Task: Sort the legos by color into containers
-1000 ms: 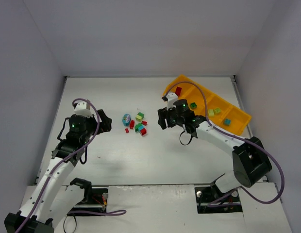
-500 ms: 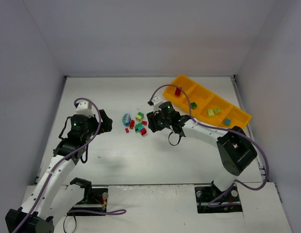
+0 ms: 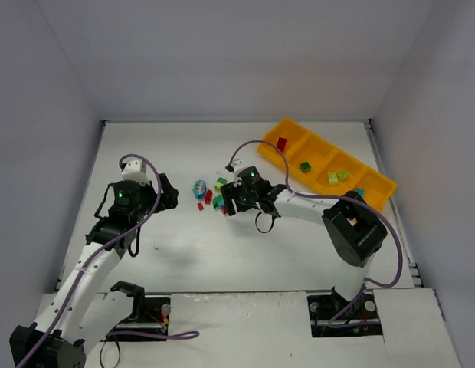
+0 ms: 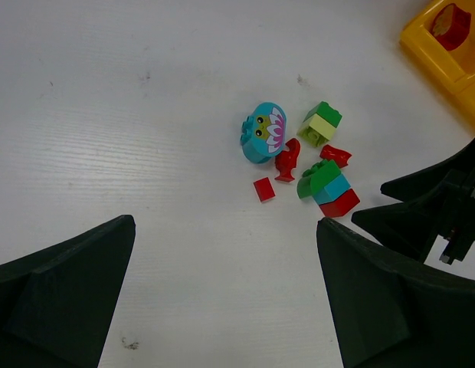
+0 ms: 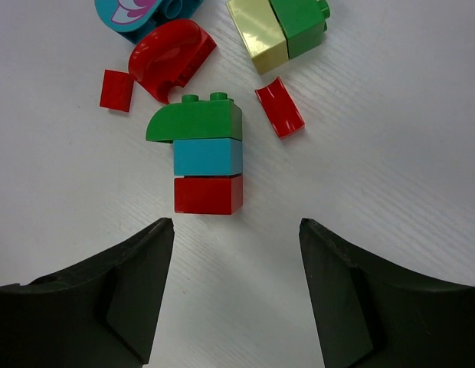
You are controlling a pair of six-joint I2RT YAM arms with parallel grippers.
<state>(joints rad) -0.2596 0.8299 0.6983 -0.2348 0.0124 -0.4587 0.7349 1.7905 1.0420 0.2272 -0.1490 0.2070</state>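
Loose legos (image 3: 214, 195) lie in a small pile at the table's middle. Closest to my right gripper (image 5: 236, 226) is a stack (image 5: 208, 157) of a green, a teal and a red brick, just beyond the open, empty fingertips. Around it lie a red arch (image 5: 170, 57), a small red tile (image 5: 116, 90), a curved red tile (image 5: 280, 107) and a yellow-green and green pair (image 5: 276, 31). My left gripper (image 4: 226, 222) hangs open and empty, short of the pile. The orange containers tray (image 3: 337, 150) holds a red brick (image 3: 281, 143), a green one (image 3: 305, 166) and yellow-green ones (image 3: 337, 176).
A teal owl-faced piece (image 4: 262, 133) sits at the pile's left edge. The right gripper (image 3: 226, 201) is at the pile's right side, and its arm crosses in front of the tray's last compartment. Grey walls enclose the table on three sides.
My right gripper has swung left from beside the tray to the pile, its jaws narrowing and then widening again. The left arm has barely moved.
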